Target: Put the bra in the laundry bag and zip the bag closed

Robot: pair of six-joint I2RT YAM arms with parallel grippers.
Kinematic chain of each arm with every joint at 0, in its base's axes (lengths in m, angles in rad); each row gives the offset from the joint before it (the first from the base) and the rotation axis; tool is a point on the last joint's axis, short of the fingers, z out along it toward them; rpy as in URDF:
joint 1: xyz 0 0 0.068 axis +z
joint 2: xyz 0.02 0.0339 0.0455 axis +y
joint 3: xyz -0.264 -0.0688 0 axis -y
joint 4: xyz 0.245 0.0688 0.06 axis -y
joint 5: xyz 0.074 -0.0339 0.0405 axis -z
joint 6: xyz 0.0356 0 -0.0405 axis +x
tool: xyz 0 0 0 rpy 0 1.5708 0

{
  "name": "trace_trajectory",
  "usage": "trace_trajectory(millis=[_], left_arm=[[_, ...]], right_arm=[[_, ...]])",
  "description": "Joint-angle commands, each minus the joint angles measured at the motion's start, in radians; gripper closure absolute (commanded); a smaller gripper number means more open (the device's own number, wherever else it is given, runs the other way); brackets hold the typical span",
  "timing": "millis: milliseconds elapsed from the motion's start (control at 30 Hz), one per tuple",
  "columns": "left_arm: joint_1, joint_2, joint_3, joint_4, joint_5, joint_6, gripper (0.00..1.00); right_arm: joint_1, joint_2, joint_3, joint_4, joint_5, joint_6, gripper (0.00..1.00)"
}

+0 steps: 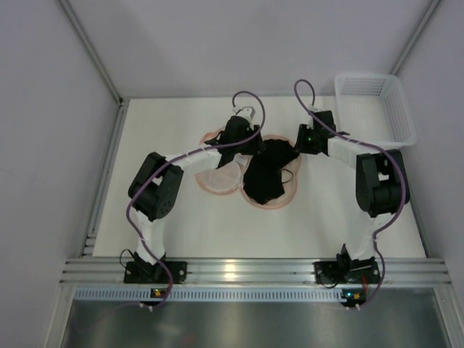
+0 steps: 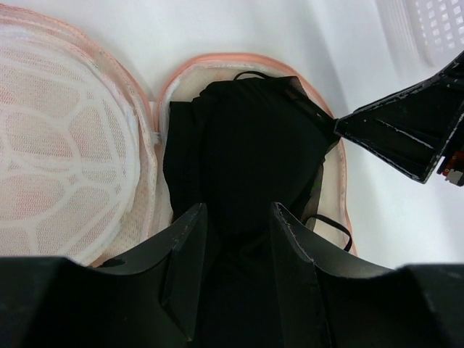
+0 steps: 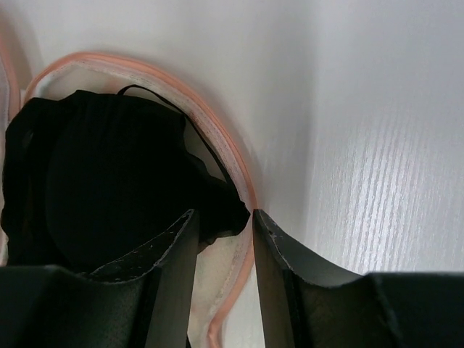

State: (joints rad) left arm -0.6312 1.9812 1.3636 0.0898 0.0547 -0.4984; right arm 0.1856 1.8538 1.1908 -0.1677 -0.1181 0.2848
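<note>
bra point(image 1: 265, 178) within laundry bag point(image 1: 217, 180) rim, basket point(image 1: 401, 116) well apart

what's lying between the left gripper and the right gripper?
The black fabric bra, lying in one open half of the pink-rimmed mesh laundry bag. The left wrist view shows it, spanning from left gripper to right gripper.

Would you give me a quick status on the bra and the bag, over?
Left gripper astride black fabric bra, grip unclear. Right gripper open at bra's edge. Bra lies in one half of open pink-rimmed mesh laundry bag, unzipped. Strap loop at rim.
</note>
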Motion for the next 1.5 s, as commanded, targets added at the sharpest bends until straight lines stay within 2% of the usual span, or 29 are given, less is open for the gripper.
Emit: trace_trajectory(millis=[0,67,167,400,467,733,900,967,1067,1133,1200,1300,1467], left_arm=[[-0.005,-0.056,-0.011,0.036,-0.003,0.004,0.54],[-0.007,-0.058,-0.014,0.036,-0.003,0.008,0.54],[-0.005,-0.065,-0.023,0.036,-0.007,0.006,0.54],[-0.005,-0.067,-0.021,0.036,-0.01,0.008,0.54],[-0.007,-0.067,-0.023,0.036,-0.01,0.006,0.55],[-0.005,-0.059,-0.029,0.036,-0.012,-0.002,0.55],[-0.005,-0.053,-0.031,0.039,-0.006,-0.006,0.55],[-0.005,-0.054,-0.035,0.041,-0.007,-0.009,0.55],[-0.005,-0.062,-0.046,0.042,-0.013,-0.008,0.55],[-0.007,-0.068,-0.054,0.042,-0.024,-0.006,0.55],[-0.007,-0.07,-0.057,0.042,-0.032,-0.003,0.55],[-0.005,-0.074,-0.061,0.042,-0.035,0.0,0.55],[-0.005,-0.074,-0.061,0.042,-0.026,-0.005,0.55]], right_arm=[[-0.006,0.021,0.018,0.017,0.008,0.008,0.63],[-0.006,0.044,0.027,0.014,0.0,0.008,0.64],[-0.002,0.048,0.026,0.019,-0.003,0.016,0.7],[0.002,0.032,0.026,0.03,-0.022,0.017,0.94],[0.009,0.021,0.026,0.03,-0.023,0.016,0.96],[0.043,-0.031,-0.008,0.059,-0.032,-0.006,0.96],[0.061,-0.041,0.0,0.065,-0.026,-0.03,0.86],[0.064,-0.025,0.007,0.065,-0.029,-0.033,0.86],[0.069,0.005,0.024,0.06,-0.028,-0.042,0.77],[0.072,0.019,0.032,0.054,-0.026,-0.044,0.78],[0.072,0.031,0.035,0.054,-0.022,-0.042,0.85],[0.072,0.035,0.033,0.048,-0.009,-0.044,0.89],[0.072,-0.017,0.024,0.02,0.04,-0.059,0.74]])
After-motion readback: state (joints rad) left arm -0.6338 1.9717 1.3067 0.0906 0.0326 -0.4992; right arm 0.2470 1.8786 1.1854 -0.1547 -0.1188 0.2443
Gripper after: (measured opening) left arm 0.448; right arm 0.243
